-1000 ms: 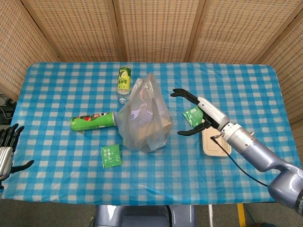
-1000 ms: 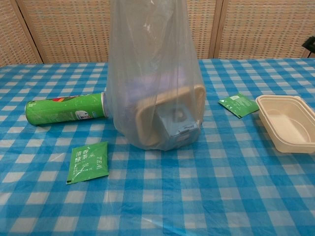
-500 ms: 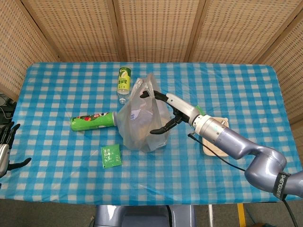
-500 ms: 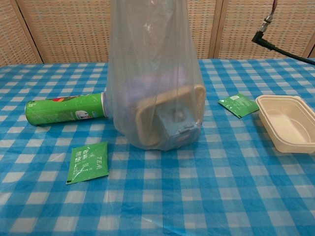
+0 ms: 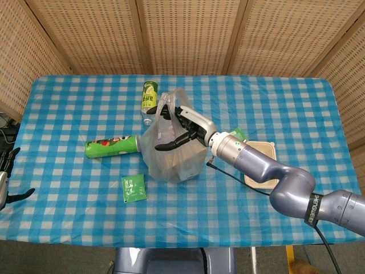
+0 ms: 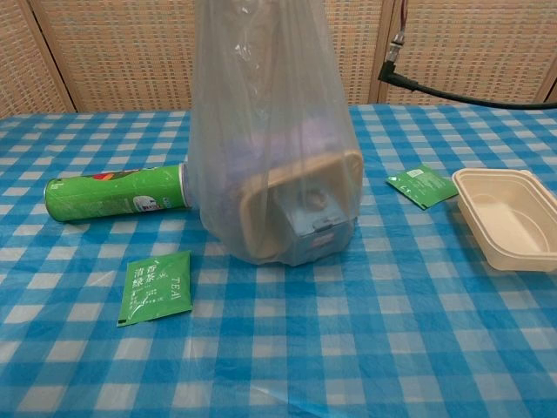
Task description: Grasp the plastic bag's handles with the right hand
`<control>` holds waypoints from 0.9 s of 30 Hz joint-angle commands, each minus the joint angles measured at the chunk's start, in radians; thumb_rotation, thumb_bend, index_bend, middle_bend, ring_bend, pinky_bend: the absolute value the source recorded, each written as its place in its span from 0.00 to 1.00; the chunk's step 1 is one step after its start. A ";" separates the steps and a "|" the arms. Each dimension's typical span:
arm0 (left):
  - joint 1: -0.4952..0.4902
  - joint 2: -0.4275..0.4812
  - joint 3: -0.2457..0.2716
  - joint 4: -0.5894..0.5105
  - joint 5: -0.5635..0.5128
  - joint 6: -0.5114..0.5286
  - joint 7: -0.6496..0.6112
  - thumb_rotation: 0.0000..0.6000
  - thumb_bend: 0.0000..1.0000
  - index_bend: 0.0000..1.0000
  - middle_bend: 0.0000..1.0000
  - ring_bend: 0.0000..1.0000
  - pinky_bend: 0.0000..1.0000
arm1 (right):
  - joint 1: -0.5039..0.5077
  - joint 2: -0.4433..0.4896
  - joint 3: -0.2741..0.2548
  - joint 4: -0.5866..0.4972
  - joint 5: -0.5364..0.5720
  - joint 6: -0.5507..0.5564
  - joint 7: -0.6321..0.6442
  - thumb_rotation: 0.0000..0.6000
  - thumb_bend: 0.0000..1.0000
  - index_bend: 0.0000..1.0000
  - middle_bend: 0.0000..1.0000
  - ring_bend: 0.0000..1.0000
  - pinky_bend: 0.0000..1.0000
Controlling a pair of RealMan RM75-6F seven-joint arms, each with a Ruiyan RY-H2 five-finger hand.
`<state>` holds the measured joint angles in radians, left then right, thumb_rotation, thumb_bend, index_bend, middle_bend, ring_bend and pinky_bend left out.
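Head view first: one plastic bag (image 5: 174, 145) standing upright mid-table on the blue checked tablecloth (image 5: 74, 103), handles (image 5: 171, 103) bunched at the top. Right hand (image 5: 181, 127) reaching in over the bag's upper part, fingers spread and curved, dark fingertips (image 5: 160, 147) against the film. Whether anything is actually pinched, cannot tell. Left hand (image 5: 5, 177) barely peeking in at the far left edge, fingers apart, holding nothing.

Counting the rest now. One green chip can (image 5: 112, 146) lying on its side, its cap end touching the bag's left flank. One green-labelled bottle (image 5: 149, 98) lying just behind the bag. Two green tea sachets: one (image 5: 133, 188) in front of the bag to the left, one (image 5: 238, 135) to its right, partly hidden by the forearm. One beige food tray (image 5: 262, 165) beside that second sachet, partly under the arm.

Chest view, closer: inside the clear bag, one beige container (image 6: 300, 205) tilted on edge and one bluish box (image 6: 313, 226) leaning against it. Same single can, two sachets, one open tray on the right. One black cable (image 6: 435, 87) crossing the upper right.
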<state>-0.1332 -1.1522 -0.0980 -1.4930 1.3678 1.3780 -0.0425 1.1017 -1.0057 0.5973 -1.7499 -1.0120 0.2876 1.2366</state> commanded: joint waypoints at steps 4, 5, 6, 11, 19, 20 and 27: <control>-0.004 -0.002 -0.003 0.002 -0.008 -0.006 0.002 1.00 0.00 0.00 0.00 0.00 0.00 | -0.020 -0.064 0.133 0.034 0.056 -0.096 0.090 1.00 0.02 0.21 0.25 0.14 0.11; -0.004 -0.002 -0.004 0.003 -0.009 -0.007 0.001 1.00 0.00 0.00 0.00 0.00 0.00 | -0.025 -0.074 0.147 0.039 0.059 -0.102 0.094 1.00 0.03 0.20 0.25 0.15 0.13; -0.005 -0.002 -0.004 0.003 -0.010 -0.008 0.000 1.00 0.00 0.00 0.00 0.00 0.00 | -0.029 -0.083 0.160 0.045 0.061 -0.108 0.096 1.00 0.04 0.19 0.26 0.16 0.16; -0.005 0.000 -0.006 0.007 -0.018 -0.012 -0.007 1.00 0.00 0.00 0.00 0.00 0.00 | -0.048 -0.129 0.219 0.074 0.087 -0.146 0.103 1.00 0.08 0.16 0.28 0.21 0.23; -0.006 0.001 -0.007 0.010 -0.021 -0.015 -0.013 1.00 0.00 0.00 0.00 0.00 0.00 | -0.071 -0.167 0.281 0.098 0.127 -0.213 0.070 1.00 0.10 0.19 0.40 0.36 0.42; -0.007 0.001 -0.007 0.010 -0.022 -0.016 -0.013 1.00 0.00 0.00 0.00 0.00 0.00 | -0.074 -0.170 0.285 0.100 0.130 -0.216 0.062 1.00 0.10 0.21 0.41 0.38 0.42; -0.007 0.000 -0.006 0.010 -0.020 -0.015 -0.011 1.00 0.00 0.00 0.00 0.00 0.00 | -0.094 -0.195 0.287 0.109 0.165 -0.186 0.003 1.00 0.16 0.30 0.49 0.46 0.47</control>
<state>-0.1404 -1.1523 -0.1042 -1.4827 1.3476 1.3632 -0.0540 1.0140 -1.1933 0.8838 -1.6424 -0.8590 0.0923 1.2459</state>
